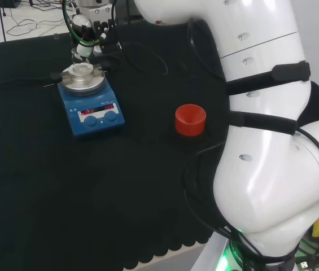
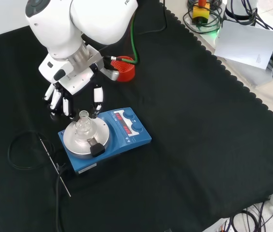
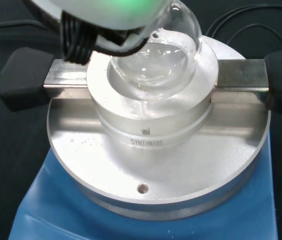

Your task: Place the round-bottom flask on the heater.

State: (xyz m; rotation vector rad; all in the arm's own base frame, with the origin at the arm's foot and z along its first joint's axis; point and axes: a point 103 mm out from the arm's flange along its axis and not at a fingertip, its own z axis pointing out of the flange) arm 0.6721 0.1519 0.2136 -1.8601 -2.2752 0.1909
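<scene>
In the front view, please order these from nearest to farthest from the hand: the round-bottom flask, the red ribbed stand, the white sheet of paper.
Measured from the hand:
1. Round-bottom flask, just below the fingers, seated on the heater.
2. Red ribbed stand, up and right of the hand.
3. White sheet of paper, far right, off the cloth.

Arm reaches far across bench in head view; big white links fill view's right, upper link rising out of top edge, lower one bulging near bottom edge. Front view: white link with round grey cap at top left, wrist angled down and to view's right. Hand hangs below wrist, palm facing down. Fingers nearly straight, spread, pointing down, black with white segments. Thumb set apart from fingers, also pointing down.
</scene>
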